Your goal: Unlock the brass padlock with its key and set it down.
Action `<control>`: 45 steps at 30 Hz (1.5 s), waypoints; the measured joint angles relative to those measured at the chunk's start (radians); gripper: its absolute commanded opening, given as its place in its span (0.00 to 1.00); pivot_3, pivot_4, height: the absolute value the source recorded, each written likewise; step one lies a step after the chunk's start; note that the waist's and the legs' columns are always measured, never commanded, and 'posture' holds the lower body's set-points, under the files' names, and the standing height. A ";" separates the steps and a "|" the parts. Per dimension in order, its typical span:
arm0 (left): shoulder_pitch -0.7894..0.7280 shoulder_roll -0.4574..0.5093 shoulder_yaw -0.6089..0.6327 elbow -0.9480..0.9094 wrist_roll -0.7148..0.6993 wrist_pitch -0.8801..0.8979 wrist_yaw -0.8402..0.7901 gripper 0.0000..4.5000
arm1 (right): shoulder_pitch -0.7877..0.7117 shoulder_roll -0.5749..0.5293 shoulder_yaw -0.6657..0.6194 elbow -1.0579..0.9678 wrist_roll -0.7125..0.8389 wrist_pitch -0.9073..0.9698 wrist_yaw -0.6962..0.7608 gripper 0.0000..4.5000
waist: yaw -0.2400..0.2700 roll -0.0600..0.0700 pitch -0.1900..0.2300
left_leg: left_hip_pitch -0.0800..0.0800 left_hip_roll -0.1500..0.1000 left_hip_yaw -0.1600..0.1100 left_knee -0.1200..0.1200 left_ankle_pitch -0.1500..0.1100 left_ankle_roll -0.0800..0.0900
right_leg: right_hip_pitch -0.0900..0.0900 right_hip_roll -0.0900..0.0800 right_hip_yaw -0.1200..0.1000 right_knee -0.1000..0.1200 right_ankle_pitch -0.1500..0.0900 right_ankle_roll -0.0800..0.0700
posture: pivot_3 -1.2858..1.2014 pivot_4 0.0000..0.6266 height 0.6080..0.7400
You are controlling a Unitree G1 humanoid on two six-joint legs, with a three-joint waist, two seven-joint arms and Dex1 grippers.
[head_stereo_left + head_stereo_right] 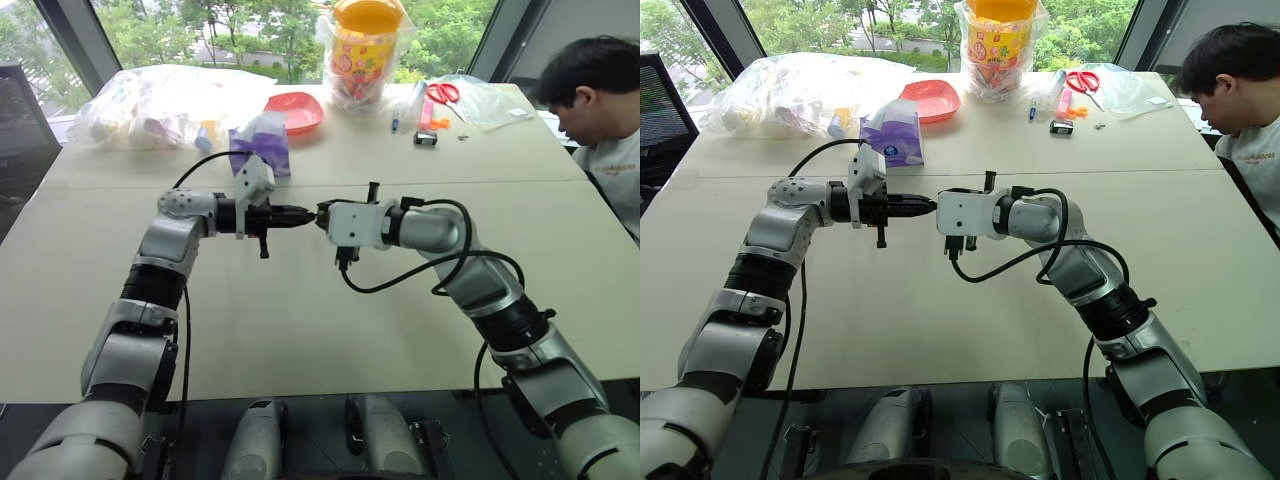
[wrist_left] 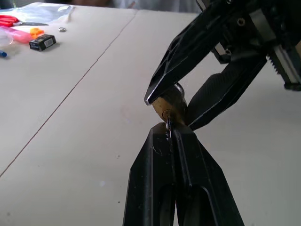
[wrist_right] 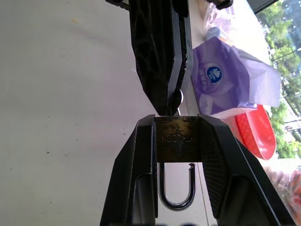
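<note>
Left gripper [image 1: 308, 213]: held above the worktop [image 1: 300, 320], fingers pressed fully together, pinching the key [image 2: 168, 123] at their tips. The key's blade stood out past the fingertips and entered the underside of the brass padlock [image 3: 178, 139], directly ahead of this gripper.

Brass padlock: suspended in the air between the two grippers, tip to tip, clear of the worktop. Its body sat crosswise between the right gripper's fingertips, its silvery shackle [image 3: 177, 186] hanging back into the gap between those fingers; one shackle end appeared free of the body.

Right gripper [image 1: 322, 213]: part open, its two fingers clamped on opposite sides of the padlock body, facing the left gripper.

Beyond the grippers, on the far worktop: clear plastic bags [image 1: 160, 105], a purple packet [image 1: 262, 140], a red dish [image 1: 296, 111], a yellow-lidded tub [image 1: 366, 45], red-handled scissors [image 1: 443, 95].

Far right: a seated person [image 1: 600, 120] at the worktop's edge.
</note>
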 measured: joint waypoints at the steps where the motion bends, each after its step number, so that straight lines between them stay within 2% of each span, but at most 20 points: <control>1: 0.000 0.006 -0.005 0.006 0.019 -0.048 -0.003 0.01 | 0.000 0.003 0.000 -0.003 0.004 0.007 0.006 0.15 | 0.000 0.000 0.000 | 0.000 0.000 0.000 0.000 0.000 0.000 | 0.000 0.000 0.000 0.000 0.000 0.000 | 0.52 0.24 1.00; 5: -0.001 0.014 -0.025 0.036 0.044 -0.077 -0.023 0.01 | 0.000 0.010 -0.004 -0.018 0.013 0.021 0.012 0.15 | 0.001 0.000 0.000 | 0.000 0.000 0.000 0.000 0.000 0.000 | 0.000 0.000 0.000 0.000 0.000 0.000 | 0.52 0.24 1.00; 6: -0.001 0.014 -0.024 0.039 0.032 -0.031 -0.031 0.01 | 0.000 0.011 -0.005 -0.029 0.014 0.018 0.010 0.15 | 0.001 0.000 0.000 | 0.000 0.000 0.000 0.000 0.000 0.000 | 0.000 0.000 0.000 0.000 0.000 0.000 | 0.52 0.24 1.00; 8: -0.016 0.012 0.014 0.052 -0.057 0.193 -0.057 0.01 | -0.001 0.010 -0.005 -0.037 0.003 -0.007 -0.008 0.15 | 0.000 0.000 0.000 | 0.000 0.000 0.000 0.000 0.000 0.000 | 0.000 0.000 0.000 0.000 0.000 0.001 | 0.52 0.24 1.00; 9: -0.031 0.015 0.045 0.064 -0.107 0.311 -0.071 0.13 | -0.001 0.009 -0.005 -0.037 -0.006 -0.017 -0.019 0.15 | -0.001 0.000 0.000 | 0.000 0.000 0.000 0.000 0.000 0.000 | 0.000 0.000 0.000 0.000 0.000 0.001 | 0.52 0.24 1.00; 10: -0.043 0.022 0.068 0.065 -0.145 0.389 -0.078 0.19 | -0.001 0.008 -0.006 -0.037 -0.015 -0.023 -0.026 0.15 | -0.002 0.000 0.000 | 0.000 0.000 0.000 0.000 0.000 0.000 | 0.000 0.000 0.000 0.000 0.000 0.001 | 0.52 0.24 1.00; 13: -0.063 0.033 0.118 0.055 -0.207 0.524 -0.081 0.46 | -0.003 0.007 -0.011 -0.035 -0.029 -0.039 -0.043 0.15 | -0.002 0.000 0.000 | 0.000 0.000 -0.001 0.000 0.000 0.000 | 0.000 0.000 0.000 0.001 0.000 0.001 | 0.52 0.24 1.00; 22: -0.062 0.015 0.134 -0.028 -0.257 0.602 -0.068 0.46 | -0.005 0.007 -0.010 -0.024 -0.053 -0.060 -0.051 0.15 | -0.001 0.000 0.000 | 0.000 0.000 -0.001 0.000 0.000 0.000 | 0.000 0.000 0.000 0.001 0.000 0.001 | 0.52 0.24 1.00; 34: -0.096 -0.065 0.123 0.094 -0.200 0.520 -0.025 0.46 | -0.005 0.020 -0.010 -0.024 -0.068 -0.065 -0.052 0.15 | 0.000 0.000 0.000 | 0.000 0.000 -0.001 0.001 0.000 0.000 | 0.000 0.000 0.000 0.001 0.000 0.001 | 0.52 0.24 1.00; 37: -0.117 -0.085 0.124 0.126 -0.196 0.501 -0.022 0.30 | -0.005 0.023 -0.011 -0.026 -0.069 -0.062 -0.052 0.15 | 0.000 0.000 0.000 | 0.000 0.000 -0.001 0.001 0.000 0.000 | 0.000 0.000 0.000 0.001 0.000 0.001 | 0.52 0.24 1.00; 40: -0.120 -0.094 0.128 0.143 -0.204 0.494 -0.037 0.05 | -0.005 0.023 -0.011 -0.027 -0.079 -0.057 -0.058 0.15 | 0.000 0.000 0.000 | 0.000 0.000 -0.001 0.001 0.000 0.000 | 0.000 0.000 0.000 0.001 0.000 0.001 | 0.52 0.24 1.00; 45: -0.121 -0.094 0.128 0.148 -0.205 0.492 -0.042 0.04 | -0.005 0.024 -0.009 -0.028 -0.083 -0.059 -0.060 0.15 | -0.001 0.000 0.000 | 0.000 0.000 -0.001 0.001 0.000 0.000 | 0.000 0.000 0.000 0.001 0.000 0.001 | 0.52 0.24 1.00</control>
